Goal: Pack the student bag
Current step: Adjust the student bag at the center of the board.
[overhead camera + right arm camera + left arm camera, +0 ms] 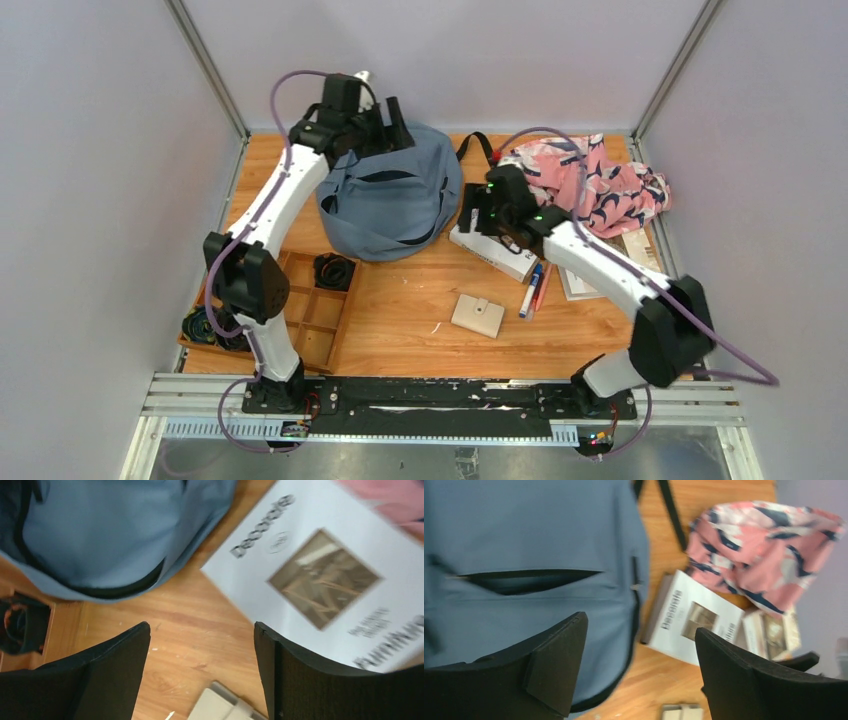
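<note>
Task thing: the student bag [390, 200], a large soft grey-blue fabric backpack with black straps, lies slumped near the far edge of the wooden desk [400, 345], left of the middle.
Bag opening: a dark zip slit [524, 580] across its front gapes. I cannot tell what, if anything, is inside.
Outside the bag: a white softcover book [495, 250] lies just beside the bag's right side. A blue pen and a red pen [533, 285] lie next to the book, on its near side. A small beige fold-over case [478, 316] sits mid-desk. A crumpled pink, white and navy patterned cloth [590, 180] fills the far right corner.
Tray: a wooden compartment tray [315, 325] stands at the near left edge, with a black coiled item [335, 270] in one far compartment.
Progress: judged early. Nothing is visibly packed, and the book, pens and case all appear left to load.
Left arm: stretched toward the far edge, with its wrist raised over the bag's far rim and its camera looking down the bag's front.
Left claw [640, 625]: fingers wide apart with nothing between them, above the fabric and not touching it.
Right arm: elbow near the right edge, forearm angled inward, wrist low over the book.
Right claw [201, 627]: fingers apart and empty, poised over bare wood between the bag's right edge and the book's corner.
Likely step: probably a grasp of the bag's rim with both claws.
</note>
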`<state>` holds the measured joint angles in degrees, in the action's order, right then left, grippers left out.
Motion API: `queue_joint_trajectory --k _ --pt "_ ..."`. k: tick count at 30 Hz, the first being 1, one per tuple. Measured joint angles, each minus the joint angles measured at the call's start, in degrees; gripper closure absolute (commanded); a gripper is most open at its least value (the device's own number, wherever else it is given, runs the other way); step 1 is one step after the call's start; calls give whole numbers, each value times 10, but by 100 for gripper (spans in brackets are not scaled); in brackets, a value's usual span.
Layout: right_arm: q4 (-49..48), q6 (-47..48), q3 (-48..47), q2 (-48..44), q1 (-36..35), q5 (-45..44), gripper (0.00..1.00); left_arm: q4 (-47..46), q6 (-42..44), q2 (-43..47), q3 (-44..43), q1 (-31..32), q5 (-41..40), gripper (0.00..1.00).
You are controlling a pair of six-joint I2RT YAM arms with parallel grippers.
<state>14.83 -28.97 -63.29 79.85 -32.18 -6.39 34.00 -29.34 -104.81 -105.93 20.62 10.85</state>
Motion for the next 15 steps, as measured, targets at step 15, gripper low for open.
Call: queue_joint_trajectory --k 15 --pt "31 -20 -137 231 -76 141 11 132 56 -67 110 -183 -103 15"
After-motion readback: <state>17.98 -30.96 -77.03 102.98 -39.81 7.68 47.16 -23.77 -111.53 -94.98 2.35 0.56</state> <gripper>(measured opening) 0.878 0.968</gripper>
